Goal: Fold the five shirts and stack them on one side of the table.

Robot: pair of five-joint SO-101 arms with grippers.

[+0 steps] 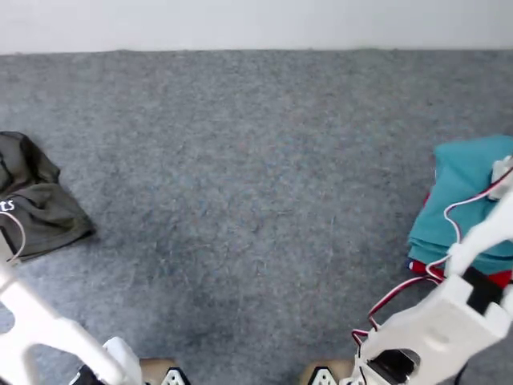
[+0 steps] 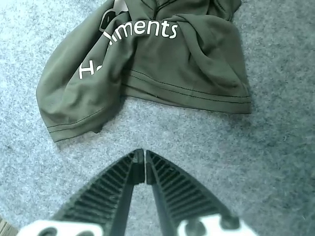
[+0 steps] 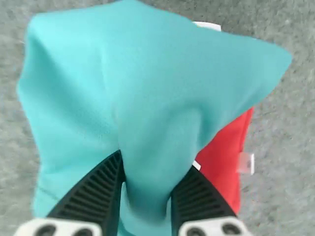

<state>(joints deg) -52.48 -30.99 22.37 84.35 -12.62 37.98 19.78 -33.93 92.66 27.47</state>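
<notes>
While the right gripper (image 3: 155,164) is pinching a raised fold of the teal shirt (image 3: 147,73) between its jaws on the right side of the table, the left gripper (image 2: 144,164) is hanging with its jaws pressed together on nothing, just short of the crumpled olive shirt (image 2: 162,59). The teal shirt is lying on top of a red shirt (image 3: 224,162), whose edge is peeking out beneath it. The olive shirt is sitting unfolded at the far left of the grey felt table (image 1: 256,160), well apart from that pile.
</notes>
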